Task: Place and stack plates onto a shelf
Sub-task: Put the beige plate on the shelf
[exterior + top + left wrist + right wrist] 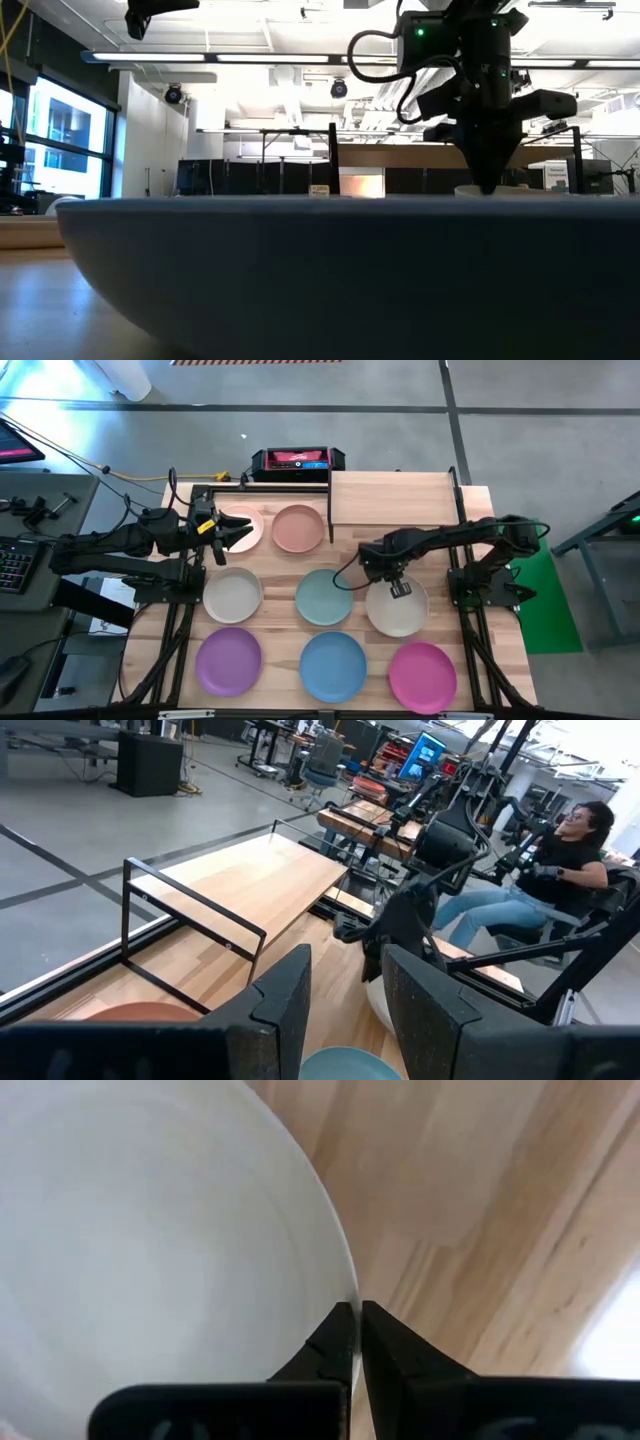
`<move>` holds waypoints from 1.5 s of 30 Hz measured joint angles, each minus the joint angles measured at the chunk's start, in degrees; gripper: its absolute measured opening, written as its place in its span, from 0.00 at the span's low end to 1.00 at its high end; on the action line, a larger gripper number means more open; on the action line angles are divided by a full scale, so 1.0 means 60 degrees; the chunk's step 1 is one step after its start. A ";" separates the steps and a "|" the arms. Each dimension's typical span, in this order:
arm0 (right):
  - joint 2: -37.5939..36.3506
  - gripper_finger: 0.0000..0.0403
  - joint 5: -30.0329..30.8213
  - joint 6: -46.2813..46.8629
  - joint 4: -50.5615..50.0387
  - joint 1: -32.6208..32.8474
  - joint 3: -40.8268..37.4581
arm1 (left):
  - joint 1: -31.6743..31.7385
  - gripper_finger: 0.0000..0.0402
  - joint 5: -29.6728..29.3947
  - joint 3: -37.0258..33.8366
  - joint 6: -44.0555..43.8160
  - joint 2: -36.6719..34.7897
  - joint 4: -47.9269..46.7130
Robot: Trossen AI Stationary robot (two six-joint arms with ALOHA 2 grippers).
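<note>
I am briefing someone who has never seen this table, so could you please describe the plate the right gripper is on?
Start at the raised shelf at the table's far edge. In the middle row of plates below it, take the rightmost, a cream plate. Unlike the other cream plate at that row's left end, the right gripper is shut on its rim.

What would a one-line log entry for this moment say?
right gripper: shut on cream plate rim | left gripper: open over pink plate | shelf: bare
</note>
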 joint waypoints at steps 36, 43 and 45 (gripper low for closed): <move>-0.0885 0.14 -0.0936 0.0386 0.0693 -0.0528 -0.0274 | 0.0002 0.29 0.0014 0.0000 0.0007 0.0003 -0.0011; -0.0792 0.31 -0.0920 0.0091 0.0943 -0.0528 -0.0275 | 0.0000 0.29 0.0014 0.0000 0.0004 0.0004 -0.0011; -0.0644 0.33 -0.0921 0.0017 0.1059 -0.0529 -0.0277 | 0.0000 0.29 0.0014 0.0000 0.0004 0.0003 -0.0011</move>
